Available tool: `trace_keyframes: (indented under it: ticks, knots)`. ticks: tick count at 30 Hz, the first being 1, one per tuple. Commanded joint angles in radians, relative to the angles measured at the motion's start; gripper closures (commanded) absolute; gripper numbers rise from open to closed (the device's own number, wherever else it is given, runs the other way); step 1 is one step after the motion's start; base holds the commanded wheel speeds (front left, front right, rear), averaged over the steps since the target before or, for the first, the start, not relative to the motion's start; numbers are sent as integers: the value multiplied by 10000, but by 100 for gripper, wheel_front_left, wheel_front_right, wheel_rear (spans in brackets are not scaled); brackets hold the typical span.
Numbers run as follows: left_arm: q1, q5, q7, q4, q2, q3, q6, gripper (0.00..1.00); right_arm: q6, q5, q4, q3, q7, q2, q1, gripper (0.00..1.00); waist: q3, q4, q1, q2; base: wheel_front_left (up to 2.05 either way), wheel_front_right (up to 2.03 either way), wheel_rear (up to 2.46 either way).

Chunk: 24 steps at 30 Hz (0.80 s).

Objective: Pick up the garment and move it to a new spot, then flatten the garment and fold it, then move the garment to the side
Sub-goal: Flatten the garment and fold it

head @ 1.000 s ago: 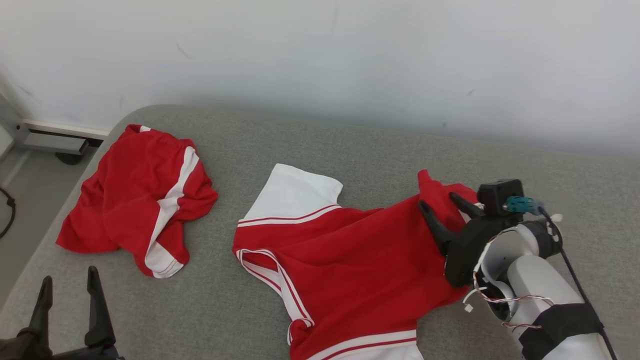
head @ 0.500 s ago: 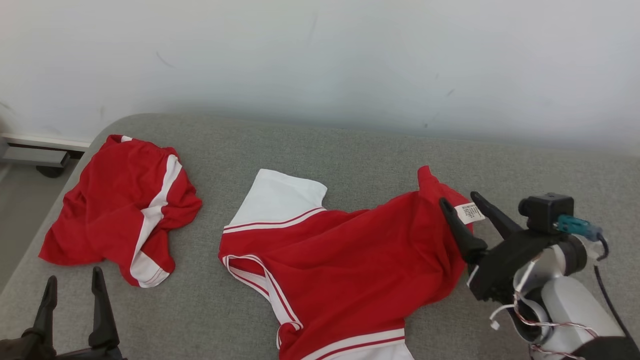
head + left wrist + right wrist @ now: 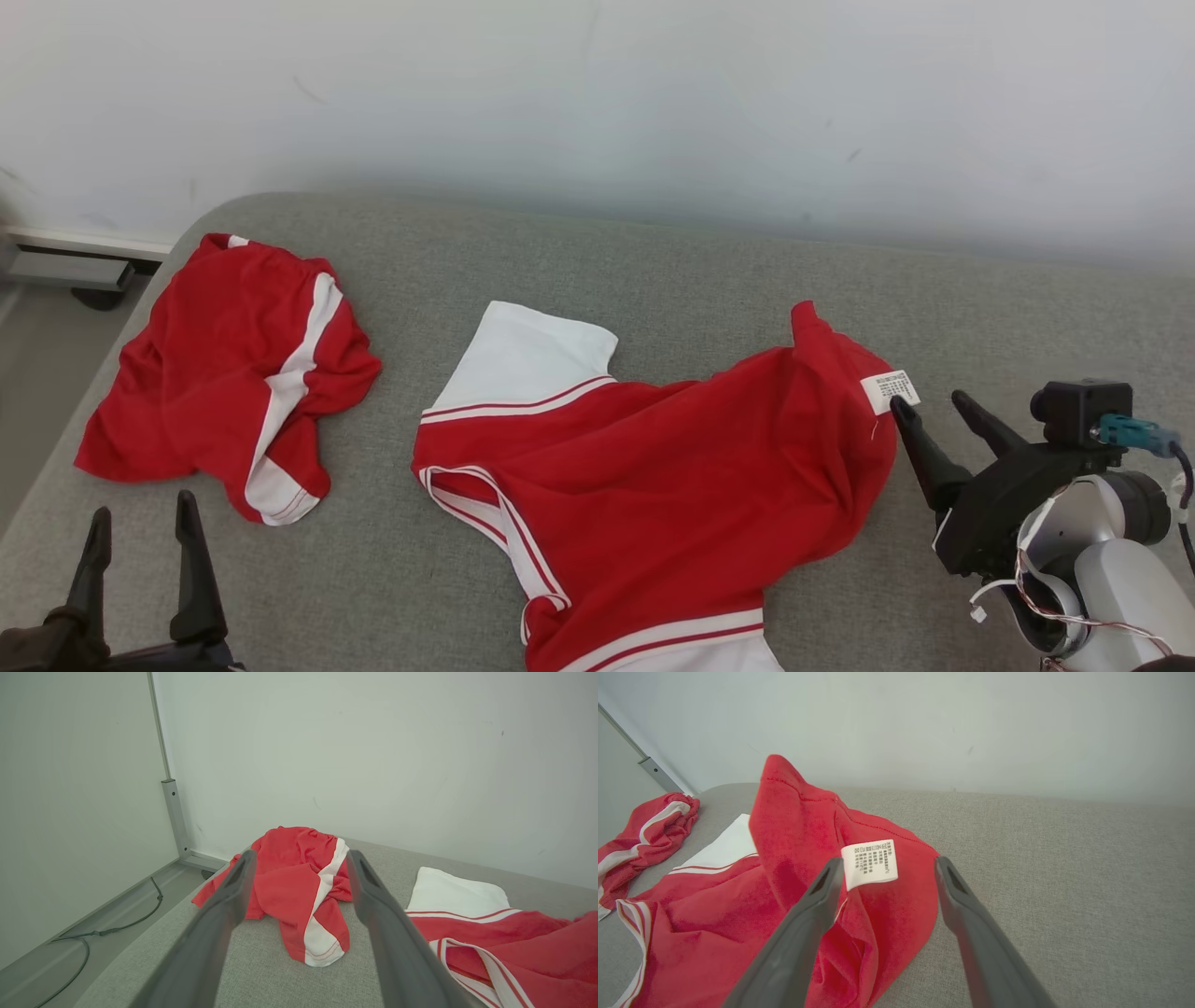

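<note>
Red garment [image 3: 653, 495] is lying released; right gripper [image 3: 929, 401], jaws apart, is backing off its labelled corner; left gripper [image 3: 143, 505] is waiting, also apart. Flattening is falling due.

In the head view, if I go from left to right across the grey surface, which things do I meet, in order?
In order: crumpled red garment → spread red and white garment → white care label at its right edge → right gripper, jaws open.
</note>
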Motion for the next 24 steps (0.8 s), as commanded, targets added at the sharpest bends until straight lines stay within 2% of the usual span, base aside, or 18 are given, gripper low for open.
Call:
trace_keyframes:
  ticks: [1, 8, 15, 24]
  knots:
    - [-143, 92, -62, -33, -3, 37, -41, 0, 30, -26, 244, -46, 90, -19, -185, 0, 54, 58, 0, -1, 0, 0, 0]
    - [-296, 166, -62, 57, -60, 10, -165, 0, 30, 281, 1598, 112, 23, 159, -913, 0, 221, 317, 0, -1, 0, 0, 0]
    - [-374, 232, -62, 116, -182, 20, -203, 0, 30, 672, 2440, 531, -274, 206, -1423, 0, 314, 474, 0, -1, 0, 0, 0]
    - [-464, 292, -61, 231, -317, 39, -338, 0, 30, 1372, 2781, 1086, -322, 301, -1329, 0, 344, 563, 0, -1, 0, 0, 0]
